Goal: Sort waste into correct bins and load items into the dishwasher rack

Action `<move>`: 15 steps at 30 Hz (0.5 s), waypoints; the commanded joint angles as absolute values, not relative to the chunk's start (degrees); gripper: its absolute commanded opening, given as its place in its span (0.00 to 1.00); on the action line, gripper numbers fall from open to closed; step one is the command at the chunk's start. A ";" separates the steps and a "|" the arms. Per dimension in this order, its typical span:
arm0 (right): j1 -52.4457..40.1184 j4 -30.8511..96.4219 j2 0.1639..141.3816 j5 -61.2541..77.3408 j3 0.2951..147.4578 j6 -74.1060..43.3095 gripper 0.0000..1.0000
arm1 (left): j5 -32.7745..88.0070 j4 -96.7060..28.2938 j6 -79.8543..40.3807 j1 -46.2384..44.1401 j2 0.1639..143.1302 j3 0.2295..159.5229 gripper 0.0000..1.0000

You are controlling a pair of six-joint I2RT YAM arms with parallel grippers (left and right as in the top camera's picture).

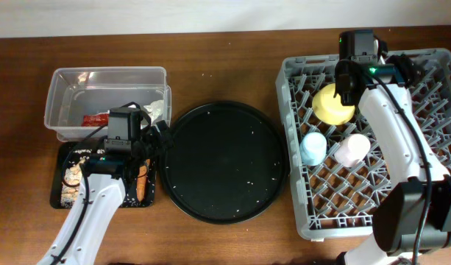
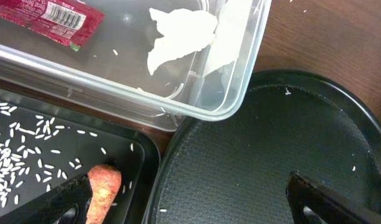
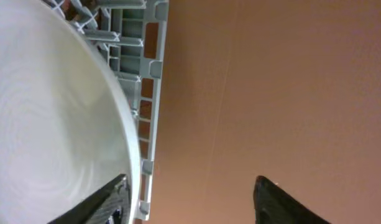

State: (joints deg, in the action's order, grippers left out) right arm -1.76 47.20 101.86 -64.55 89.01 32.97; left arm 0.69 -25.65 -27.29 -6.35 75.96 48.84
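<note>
The clear tub (image 1: 107, 96) holds the red wrapper (image 2: 50, 17) and the white tissue (image 2: 178, 37). The shallow black tray (image 1: 100, 199) holds beige scraps with rice (image 1: 72, 180) and the carrot (image 2: 103, 190). My left gripper (image 2: 196, 205) is open and empty over the seam between this tray and the round tray; the carrot lies beside its left finger. The grey rack (image 1: 424, 140) holds the yellow bowl (image 1: 333, 104), blue cup (image 1: 313, 147) and pink cup (image 1: 352, 149). My right gripper (image 3: 193, 202) is open at the rack's far edge, beside the pale plate (image 3: 47, 124). The chopsticks are out of view.
A large round black tray (image 1: 225, 162) with a few rice grains lies between the bins and the rack. Bare wooden table (image 1: 225, 59) runs along the back. The rack wall (image 3: 150, 93) stands below my right fingers.
</note>
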 commanded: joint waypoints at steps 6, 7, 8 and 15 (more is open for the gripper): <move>-1.87 47.66 101.32 -62.37 89.23 28.71 0.79 | 1.32 -25.58 -27.81 -6.59 75.42 48.69 0.99; -1.87 48.38 101.32 -60.03 89.23 26.35 0.82 | 1.32 -25.58 -27.81 -6.59 75.42 48.69 0.99; -1.87 48.93 101.32 -56.10 89.23 23.00 0.84 | 1.34 -25.58 -27.81 -6.59 75.42 48.69 0.99; -1.91 49.10 101.32 -1.50 89.25 15.75 0.98 | 1.30 -25.82 -27.79 -6.59 75.42 48.69 0.99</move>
State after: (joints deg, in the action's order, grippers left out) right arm -1.72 49.25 101.86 -13.54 89.01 16.93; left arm 0.69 -25.76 -27.29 -6.35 75.96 48.84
